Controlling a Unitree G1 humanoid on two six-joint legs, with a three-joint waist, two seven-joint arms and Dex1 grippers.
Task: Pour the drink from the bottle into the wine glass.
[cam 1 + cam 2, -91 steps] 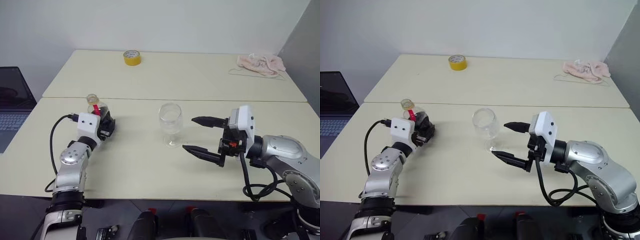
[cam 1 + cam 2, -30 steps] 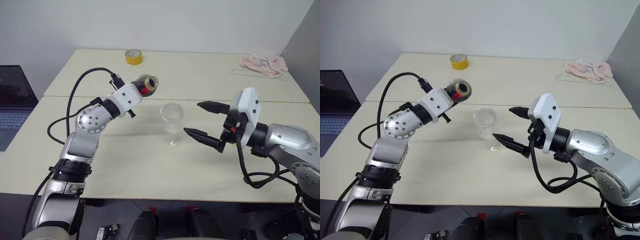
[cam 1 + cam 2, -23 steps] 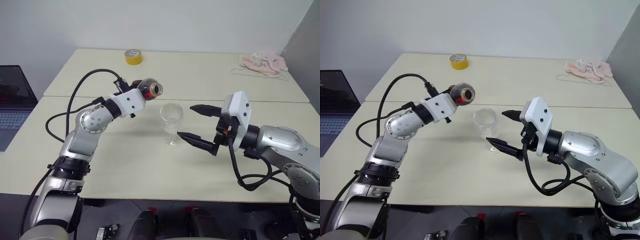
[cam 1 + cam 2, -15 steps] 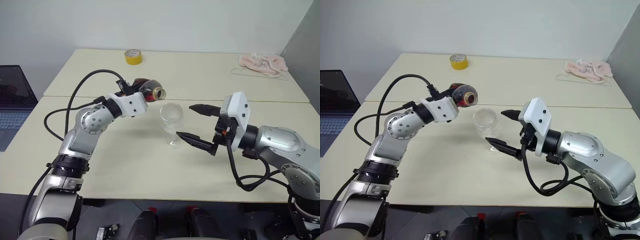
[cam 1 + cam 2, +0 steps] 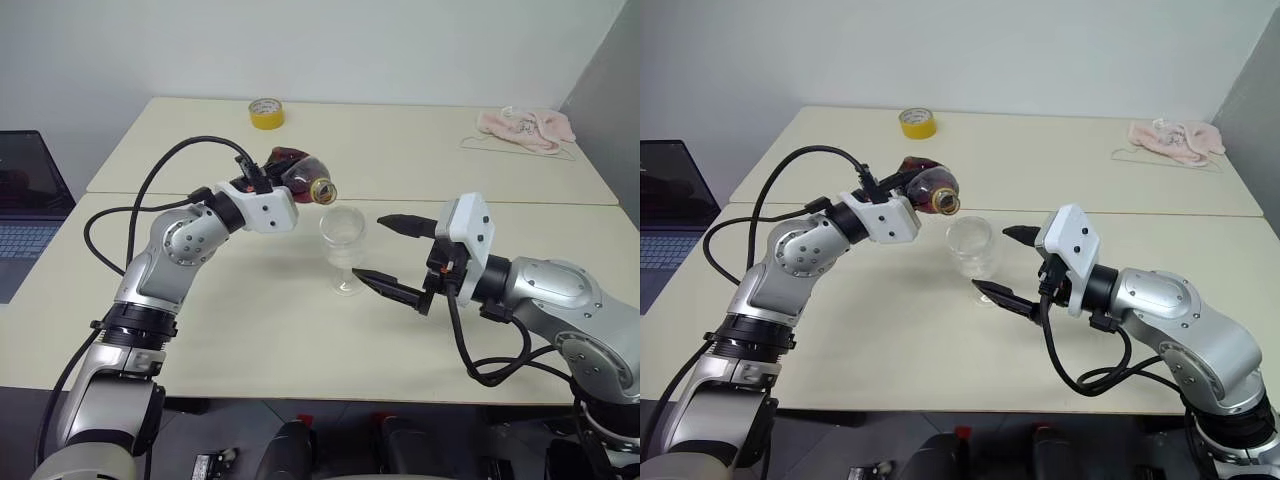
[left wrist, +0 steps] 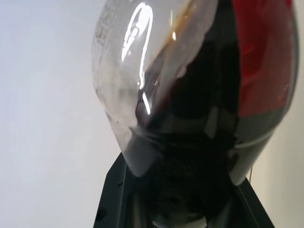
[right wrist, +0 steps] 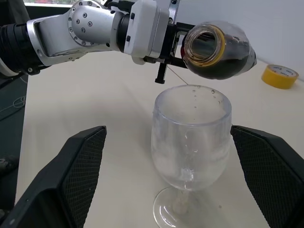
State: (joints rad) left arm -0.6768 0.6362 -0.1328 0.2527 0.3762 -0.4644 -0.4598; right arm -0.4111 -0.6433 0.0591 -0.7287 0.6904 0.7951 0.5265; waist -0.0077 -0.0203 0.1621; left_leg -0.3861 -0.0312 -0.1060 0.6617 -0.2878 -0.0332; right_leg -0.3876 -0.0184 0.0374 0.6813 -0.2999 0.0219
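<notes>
The clear wine glass (image 5: 343, 240) stands upright on the near table. Its bowl is clear, with only a few drops on the wall. My left gripper (image 5: 281, 172) is shut on the middle of the bottle (image 5: 301, 177) and holds it tipped over, above and left of the glass. The bottle's open, capless mouth is close above the glass rim. The dark drink (image 7: 228, 64) lies along the lower side of the bottle (image 7: 221, 47), which has a red label (image 6: 263, 57). My right gripper (image 5: 368, 247) is open, with its fingers pointing at the glass bowl and apart from it.
A yellow tape roll (image 5: 265, 113) sits on the far table, and a pink cloth (image 5: 525, 127) lies at its back right. An open laptop (image 5: 25, 200) stands off the left edge. A seam runs between the two tables behind the glass.
The left arm lifted the bottle off the table, carried it right to the glass and rolled it so the mouth tips down over the rim. The right gripper stayed open at the glass.
</notes>
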